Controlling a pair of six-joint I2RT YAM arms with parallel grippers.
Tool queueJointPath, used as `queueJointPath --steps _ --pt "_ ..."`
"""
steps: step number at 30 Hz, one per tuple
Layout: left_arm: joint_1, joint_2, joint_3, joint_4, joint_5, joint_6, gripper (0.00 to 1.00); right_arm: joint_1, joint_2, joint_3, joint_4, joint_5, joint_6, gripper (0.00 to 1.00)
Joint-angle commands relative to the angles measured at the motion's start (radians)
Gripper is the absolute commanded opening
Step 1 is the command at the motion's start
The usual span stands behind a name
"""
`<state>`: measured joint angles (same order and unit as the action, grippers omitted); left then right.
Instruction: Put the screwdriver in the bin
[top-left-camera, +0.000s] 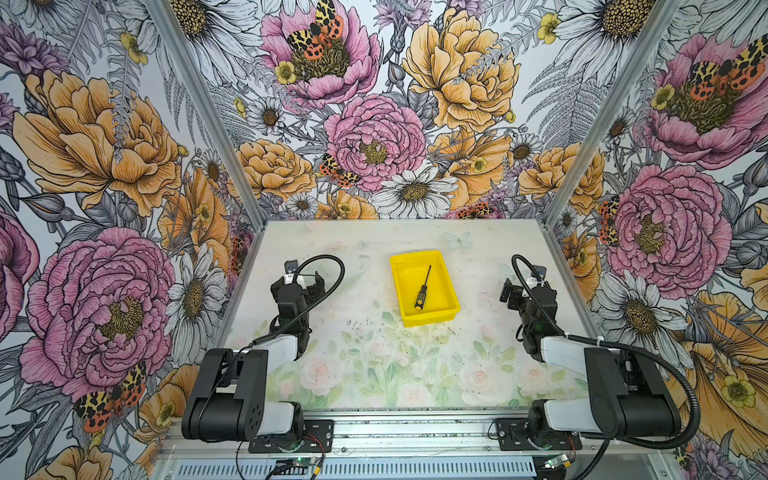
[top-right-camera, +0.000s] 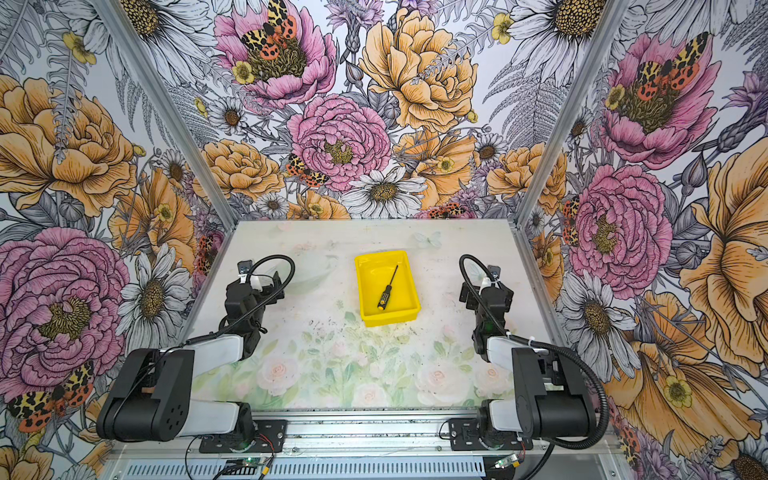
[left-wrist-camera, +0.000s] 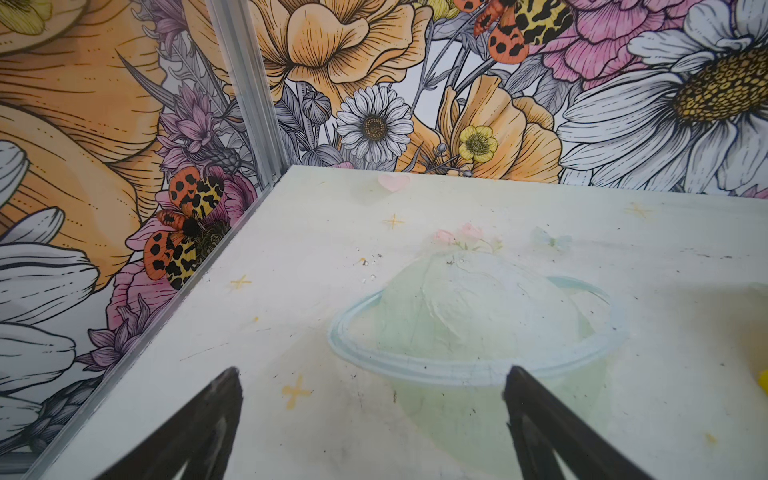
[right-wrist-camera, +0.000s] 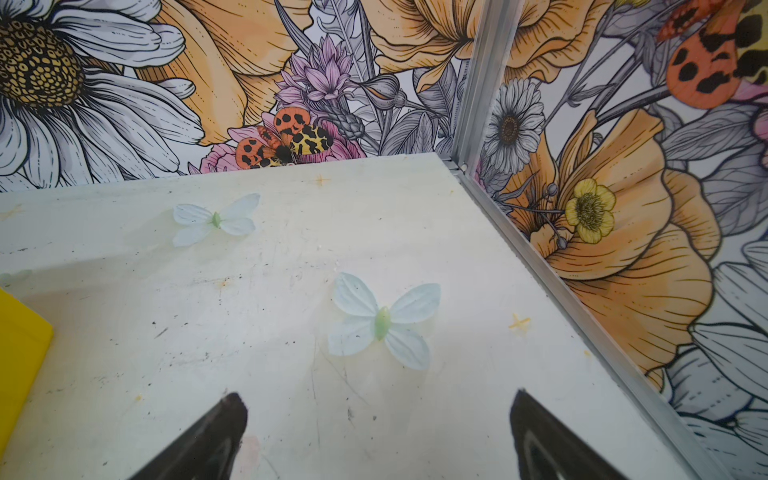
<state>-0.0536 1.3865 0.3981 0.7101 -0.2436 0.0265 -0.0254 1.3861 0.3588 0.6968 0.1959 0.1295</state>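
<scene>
The slim black screwdriver (top-left-camera: 423, 289) (top-right-camera: 387, 287) lies slantwise inside the shallow yellow bin (top-left-camera: 451, 309) (top-right-camera: 411, 309), yellow end cap toward the front. The bin sits mid-table toward the back. My left gripper (top-left-camera: 302, 279) (top-right-camera: 262, 279) (left-wrist-camera: 372, 378) stands open and empty to the left of the bin, well apart from it. My right gripper (top-left-camera: 514, 291) (top-right-camera: 478, 291) (right-wrist-camera: 378, 405) stands open and empty to the bin's right. A corner of the bin (right-wrist-camera: 20, 345) shows in the right wrist view, and a sliver of yellow (left-wrist-camera: 764, 380) at the edge of the left wrist view.
The table (top-left-camera: 374, 365) carries a faded floral print with painted butterflies (right-wrist-camera: 382, 322) and a painted ringed planet (left-wrist-camera: 478, 324). Flower-patterned walls with metal corner posts (top-left-camera: 195, 108) close in the back and both sides. Both arms reach out from the front rail (top-left-camera: 415, 432) over the table's sides.
</scene>
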Motion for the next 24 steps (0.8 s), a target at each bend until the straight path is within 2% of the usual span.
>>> queueJointPath --steps 1,9,11,22,24 --pt "0.015 0.029 -0.010 0.094 0.067 0.009 0.99 -0.009 0.032 0.029 0.071 -0.024 0.000 1.00" --pt "0.037 0.165 -0.018 0.226 0.123 0.003 0.99 -0.013 0.109 0.036 0.126 -0.030 0.003 1.00" --pt "0.048 0.153 -0.011 0.191 0.113 -0.016 0.99 -0.009 0.127 0.047 0.125 -0.046 -0.008 1.00" --pt "0.031 0.162 -0.023 0.232 0.083 -0.006 0.99 0.002 0.131 0.052 0.118 -0.028 -0.015 0.99" --pt "0.065 0.160 -0.009 0.201 0.156 -0.025 0.99 0.002 0.131 0.051 0.119 -0.028 -0.015 0.99"
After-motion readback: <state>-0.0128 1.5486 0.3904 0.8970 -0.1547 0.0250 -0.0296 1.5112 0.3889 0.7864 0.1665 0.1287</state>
